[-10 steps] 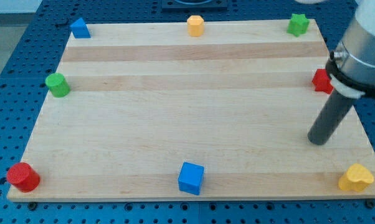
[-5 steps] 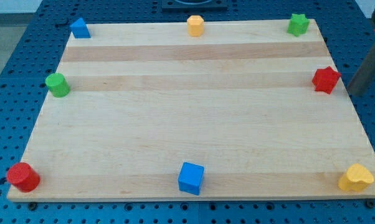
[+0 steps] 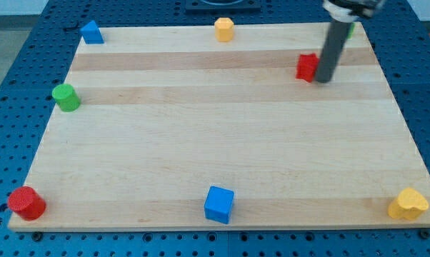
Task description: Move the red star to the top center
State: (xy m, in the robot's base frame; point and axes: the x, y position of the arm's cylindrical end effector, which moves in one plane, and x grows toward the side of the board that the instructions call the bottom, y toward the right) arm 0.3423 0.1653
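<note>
The red star (image 3: 307, 66) lies on the wooden board (image 3: 222, 143) in the upper right part, partly hidden by my rod. My tip (image 3: 323, 80) rests on the board right against the star's right side. The yellow hexagonal block (image 3: 223, 29) sits at the top centre edge, to the upper left of the star.
A green star (image 3: 350, 28) is mostly hidden behind the rod at the top right. A blue block (image 3: 92, 32) sits top left, a green cylinder (image 3: 66, 97) left, a red cylinder (image 3: 26, 203) bottom left, a blue cube (image 3: 219, 203) bottom centre, a yellow heart-like block (image 3: 408, 204) bottom right.
My rod went off the board's right edge, then came back in against the red star. The star has slid up and to the left from the right edge.
</note>
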